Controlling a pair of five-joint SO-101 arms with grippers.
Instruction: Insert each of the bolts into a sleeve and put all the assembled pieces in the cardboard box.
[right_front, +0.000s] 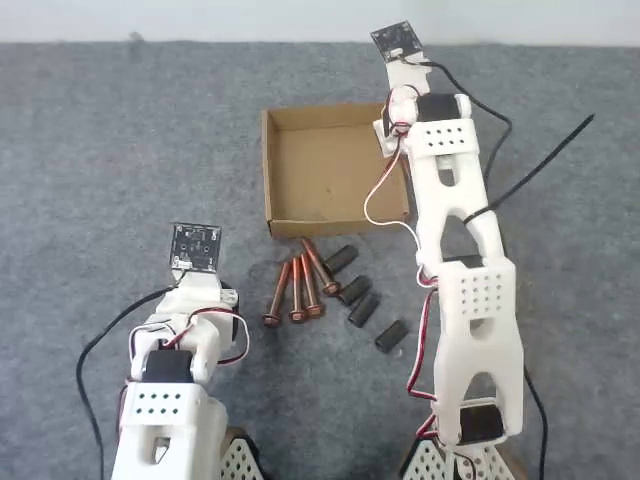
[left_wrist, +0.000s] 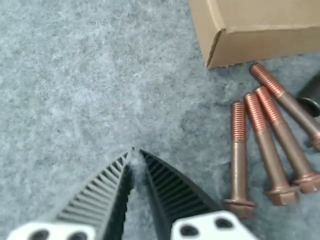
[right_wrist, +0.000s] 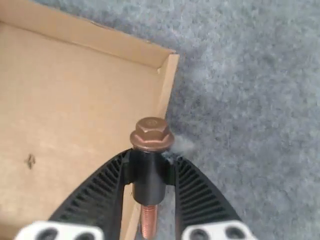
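Observation:
My right gripper (right_wrist: 149, 158) is shut on an assembled piece (right_wrist: 151, 135), a copper bolt pushed through a black sleeve. It holds the piece over the right wall of the cardboard box (right_wrist: 165, 90); the box (right_front: 268, 170) has nothing in it. Several loose copper bolts (right_front: 298, 287) lie side by side on the grey carpet in front of the box, and several black sleeves (right_front: 361, 309) lie in a row just right of them. My left gripper (left_wrist: 136, 152) is shut on nothing, low over bare carpet to the left of the bolts (left_wrist: 272, 145).
The right arm (right_front: 466, 260) stretches from the front edge past the sleeves to the box. The left arm (right_front: 178, 370) sits at the front left. Cables hang along both arms. Open grey carpet lies left of the box (left_wrist: 250, 30).

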